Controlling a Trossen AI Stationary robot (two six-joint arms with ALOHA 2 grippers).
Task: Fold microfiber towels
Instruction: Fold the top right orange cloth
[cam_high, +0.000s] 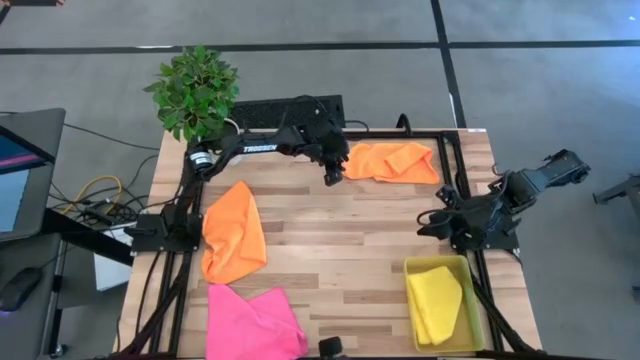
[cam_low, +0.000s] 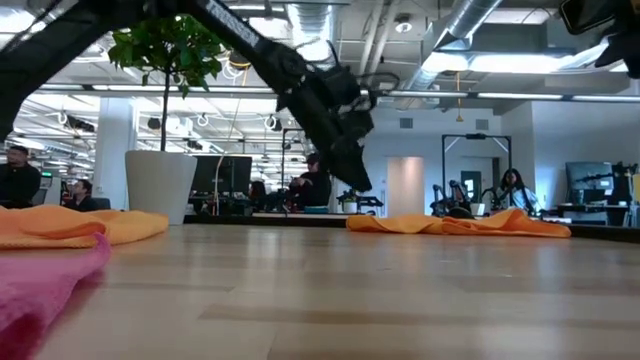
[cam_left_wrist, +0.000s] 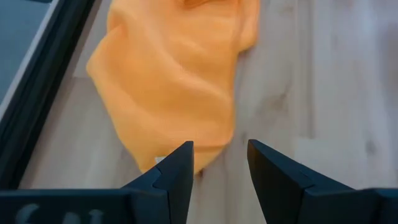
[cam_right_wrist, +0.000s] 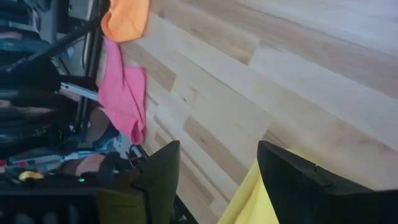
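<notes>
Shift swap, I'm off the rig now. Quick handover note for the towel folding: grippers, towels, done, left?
Left gripper: open, empty, hovering at the near edge of the far orange towel.
Right gripper: open, empty, parked at the right table edge, above the yellow bin.
Towels: second orange towel lies crumpled on the left side; pink towel is bunched at the front left corner; yellow towel lies in the bin, looks folded.
Done: apparently only the yellow one.
Left: both orange towels and the pink one are unfolded. The far orange towel looks like the next pick.
</notes>
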